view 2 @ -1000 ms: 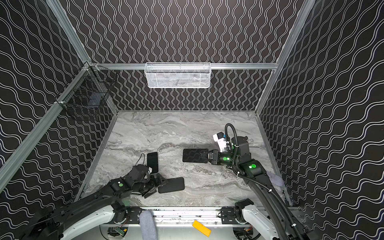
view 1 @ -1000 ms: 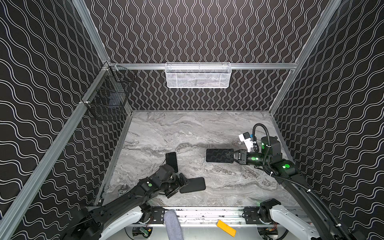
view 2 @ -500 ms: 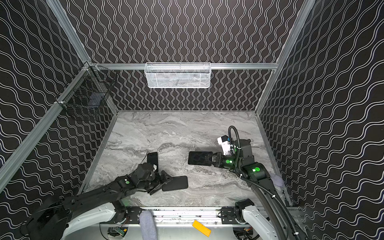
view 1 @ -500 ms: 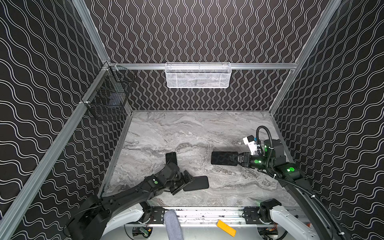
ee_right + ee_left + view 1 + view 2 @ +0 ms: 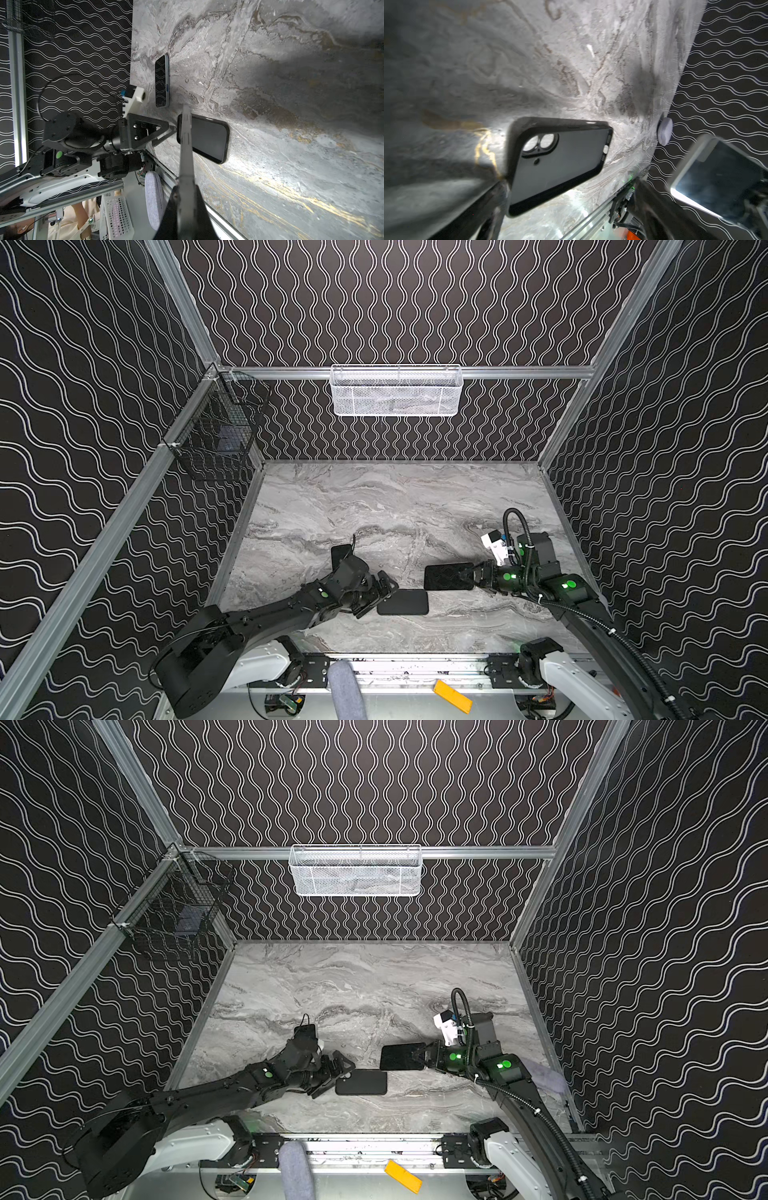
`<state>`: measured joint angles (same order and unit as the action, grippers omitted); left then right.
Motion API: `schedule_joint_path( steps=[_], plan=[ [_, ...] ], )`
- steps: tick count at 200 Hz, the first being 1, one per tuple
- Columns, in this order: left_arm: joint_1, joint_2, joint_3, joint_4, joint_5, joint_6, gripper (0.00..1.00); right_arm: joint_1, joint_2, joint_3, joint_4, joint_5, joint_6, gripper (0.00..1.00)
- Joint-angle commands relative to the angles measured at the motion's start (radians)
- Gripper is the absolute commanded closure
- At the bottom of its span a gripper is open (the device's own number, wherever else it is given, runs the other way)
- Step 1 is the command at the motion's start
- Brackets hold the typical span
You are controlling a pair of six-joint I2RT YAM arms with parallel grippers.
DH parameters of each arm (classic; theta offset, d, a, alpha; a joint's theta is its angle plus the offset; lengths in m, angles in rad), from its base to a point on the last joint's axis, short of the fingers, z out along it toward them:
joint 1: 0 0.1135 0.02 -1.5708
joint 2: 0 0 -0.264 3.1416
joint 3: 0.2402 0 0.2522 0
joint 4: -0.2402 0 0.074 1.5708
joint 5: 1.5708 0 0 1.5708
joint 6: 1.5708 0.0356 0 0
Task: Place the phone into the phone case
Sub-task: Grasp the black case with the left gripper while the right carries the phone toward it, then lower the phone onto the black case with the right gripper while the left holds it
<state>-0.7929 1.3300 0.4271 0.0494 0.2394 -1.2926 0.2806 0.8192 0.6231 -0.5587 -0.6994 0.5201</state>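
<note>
Phone, a dark-screened slab with a silver rim (image 5: 448,576), is clamped at one short end in the right gripper (image 5: 477,574) and held tilted above the grey marbled worktop (image 5: 374,506), just beyond the far right corner of the black rubbery phone case (image 5: 403,602). The case lies flat, hollow side up. The left gripper (image 5: 376,596) stands released, jaws spread wide at the case's left end, holding nothing.

Only the left wrist view shows the case's twin camera cut-outs (image 5: 540,143); both top views show the held phone's glossy screen (image 5: 720,178). Only the right wrist view shows that phone edge-on (image 5: 186,133). It also shows a second dark phone (image 5: 162,81) lying flat left of the case, its screen mirroring the wavy wall.
</note>
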Motion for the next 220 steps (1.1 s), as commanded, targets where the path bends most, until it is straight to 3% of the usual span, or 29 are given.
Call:
schedule_joint_path(
  steps=[1,40,92,220],
  plan=[
    [-0.001,-0.028,0.038,-0.009,-0.025,0.06,0.01,0.002,0.016,-0.028,0.102,-0.069,0.029,0.98],
    [0.029,-0.14,0.071,-0.133,-0.064,0.126,0.01,0.041,0.032,-0.103,0.224,-0.067,0.101,0.98],
    [0.151,-0.204,0.016,-0.163,0.018,0.171,0.01,0.249,0.137,-0.129,0.404,0.054,0.202,0.99],
    [0.184,-0.242,-0.061,-0.11,0.063,0.164,0.02,0.417,0.392,-0.119,0.65,0.153,0.327,1.0]
  ],
)
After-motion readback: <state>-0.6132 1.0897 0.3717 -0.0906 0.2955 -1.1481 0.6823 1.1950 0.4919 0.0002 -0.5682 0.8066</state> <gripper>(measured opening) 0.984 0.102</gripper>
